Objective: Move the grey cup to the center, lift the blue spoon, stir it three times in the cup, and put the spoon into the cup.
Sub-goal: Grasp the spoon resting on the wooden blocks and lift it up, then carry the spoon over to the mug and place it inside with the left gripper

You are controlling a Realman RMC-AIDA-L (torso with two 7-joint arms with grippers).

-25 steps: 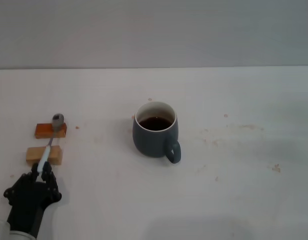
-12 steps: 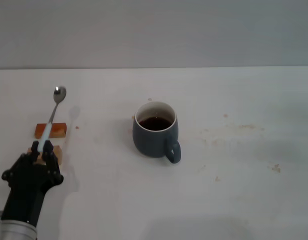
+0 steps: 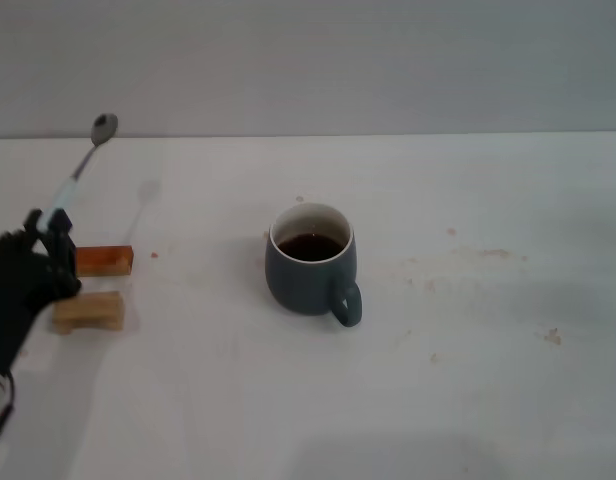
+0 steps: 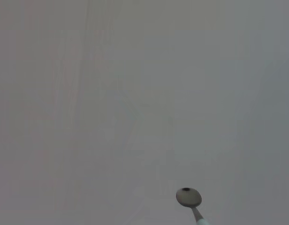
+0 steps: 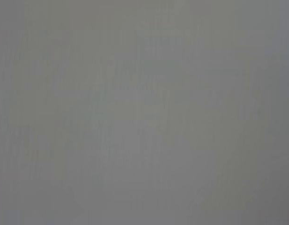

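Now that the blue spoon [image 3: 83,168] is up in the air, I can see it has left the two little wooden blocks [image 3: 96,287] it was lying on a second ago. Back then its bowl sat over the far block; half a second ago it was partway up; now the bowl pokes up high and away from me, past the far edge of the table [image 3: 468,330]. In the left wrist view the spoon's bowl [image 4: 188,197] shows alone against plain grey. So I think the lift is done, and the stirring comes next. The grey cup [image 3: 310,262] sits near the middle of the table, well apart from the spoon, with its handle turned toward me and to the right, and dark drink inside. It looks like it is already in its place. My left gripper [image 3: 50,243] is pinching the pale blue handle near its low end, fingers pressed together on it, and the spoon tilts up and away. The left arm has come up and pulled back toward the left edge of the head view. I do not see my right gripper at all; the right wrist view shows only grey. Next I would need to swing the spoon over to the cup and tip the bowl down.
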